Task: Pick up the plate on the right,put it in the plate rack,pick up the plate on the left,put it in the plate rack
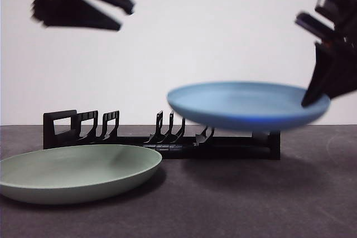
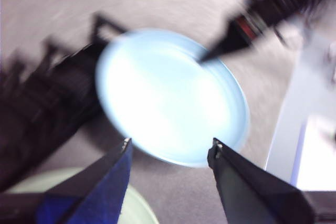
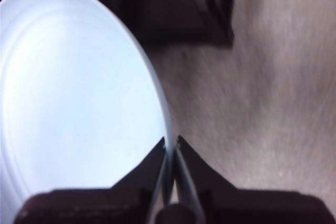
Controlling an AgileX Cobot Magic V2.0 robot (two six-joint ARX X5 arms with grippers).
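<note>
A blue plate (image 1: 245,106) hangs level in the air above the right end of the black plate rack (image 1: 167,137). My right gripper (image 3: 171,141) is shut on its rim and shows at the plate's right edge (image 1: 315,96) in the front view. The blue plate (image 2: 170,95) also shows in the middle of the left wrist view, with the rack (image 2: 47,103) blurred beside it. My left gripper (image 2: 170,148) is open and holds nothing, high at the upper left (image 1: 120,18). A pale green plate (image 1: 78,172) lies flat on the table in front of the rack's left end.
The dark grey table (image 1: 268,199) stretches in front of the rack, with a white wall behind. A pale surface (image 2: 315,150) borders the table's edge in the left wrist view.
</note>
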